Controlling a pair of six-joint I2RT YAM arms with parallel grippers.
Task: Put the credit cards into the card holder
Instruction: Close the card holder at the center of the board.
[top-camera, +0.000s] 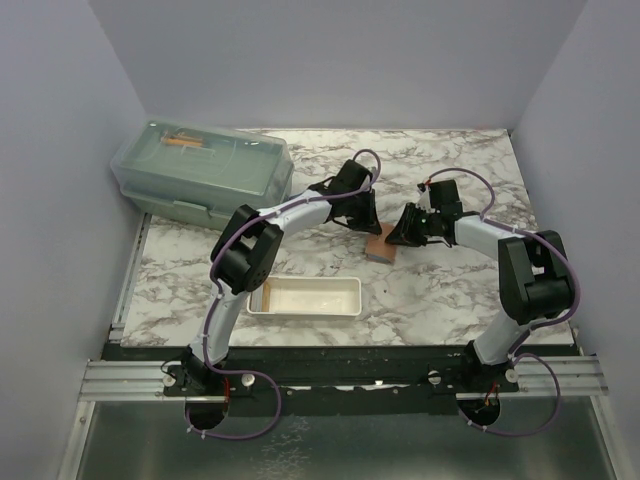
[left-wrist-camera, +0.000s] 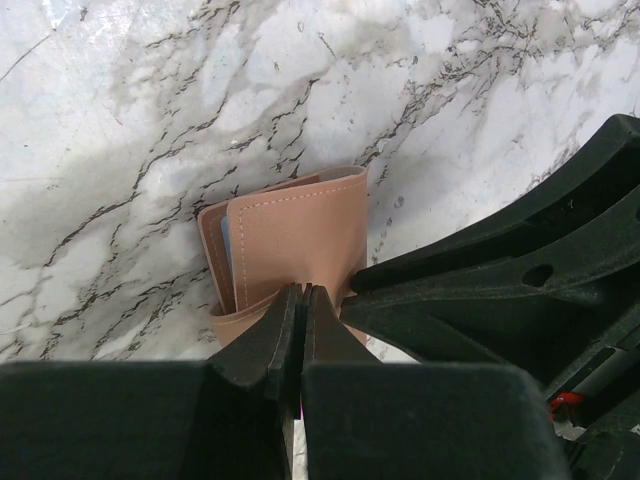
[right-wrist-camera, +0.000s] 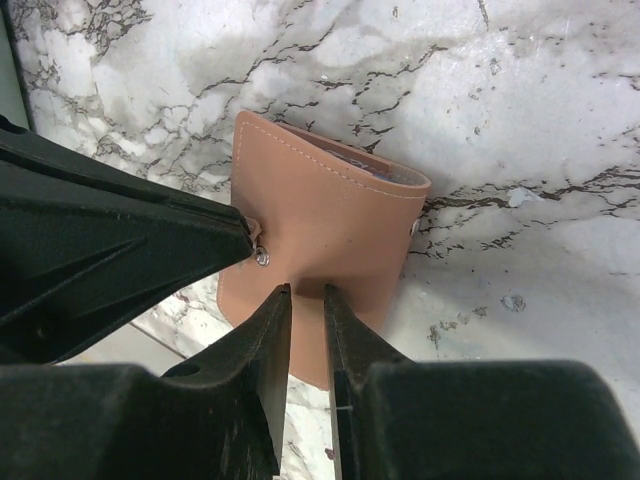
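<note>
The tan card holder (top-camera: 380, 246) sits mid-table between both grippers. My left gripper (top-camera: 367, 222) is shut on the edge of one flap; in the left wrist view (left-wrist-camera: 302, 292) its jaws pinch the leather of the holder (left-wrist-camera: 300, 235). A blue-grey credit card (left-wrist-camera: 226, 250) shows as a thin strip inside the holder's left pocket. My right gripper (top-camera: 399, 233) has its jaws nearly closed on the holder's other side; in the right wrist view (right-wrist-camera: 307, 290) its tips press into the studded face (right-wrist-camera: 330, 215). No loose cards are in view.
A white rectangular tray (top-camera: 300, 312) lies in front of the left arm, with a small orange-brown thing at its left end. A clear-lidded green box (top-camera: 205, 170) stands at the back left. Walls enclose the table on three sides.
</note>
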